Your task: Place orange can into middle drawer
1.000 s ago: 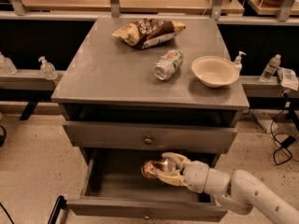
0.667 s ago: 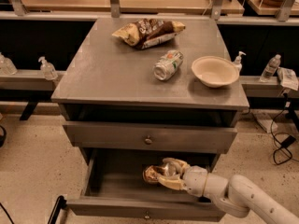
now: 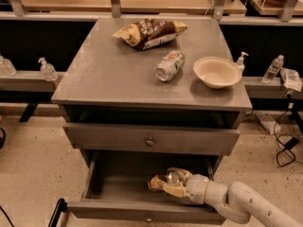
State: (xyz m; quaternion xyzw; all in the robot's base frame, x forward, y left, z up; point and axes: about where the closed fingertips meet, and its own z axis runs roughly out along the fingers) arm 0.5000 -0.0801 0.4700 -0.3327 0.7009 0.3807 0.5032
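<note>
release looks to be the step in hand: the gripper (image 3: 169,181) sits low inside the open middle drawer (image 3: 120,187), right of its centre, jaws closed around the orange can (image 3: 156,183), which seems to lie on its side. to do it well, lower until the can rests on the drawer floor, open the jaws only enough to free it, then draw back out without knocking the upper drawer (image 3: 150,140) overhead. a can on its side may roll, so a gentle letting-go matters. whether the can already touches the floor cannot be told; the jaws cover much of it, and the arm runs out of view at lower right.
</note>
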